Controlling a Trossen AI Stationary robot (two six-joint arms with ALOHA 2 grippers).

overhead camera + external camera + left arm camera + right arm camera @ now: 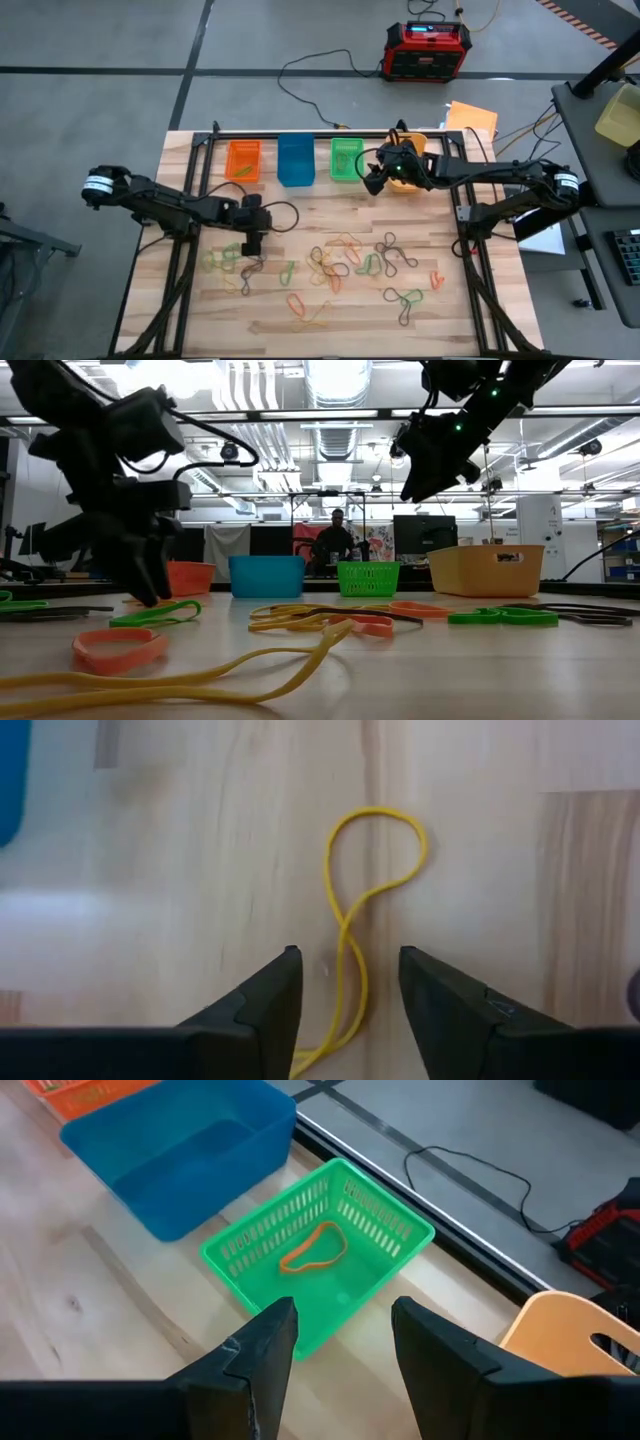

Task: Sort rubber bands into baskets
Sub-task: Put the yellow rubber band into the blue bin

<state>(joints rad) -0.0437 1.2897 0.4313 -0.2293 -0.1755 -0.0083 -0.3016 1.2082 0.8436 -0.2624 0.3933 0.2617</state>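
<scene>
Many rubber bands (340, 265) in green, orange, yellow and black lie scattered flat on the wooden table. My left gripper (348, 960) points down, low over the table's left part (250, 246), and is open. A twisted yellow rubber band (375, 860) lies on the wood, its near end running between the fingers, which stand on either side of it. My right gripper (340, 1315) hangs open and empty near the green basket (320, 1250), which holds one orange band (312, 1248). The orange (243, 160), blue (295, 160) and yellow-orange (487, 569) baskets stand in the same far row.
A metal rail (300, 131) runs along the table's far edge behind the baskets. On the floor beyond are a red-and-black box (428, 48) and black cables (310, 75). A person (337, 540) stands in the room behind the table.
</scene>
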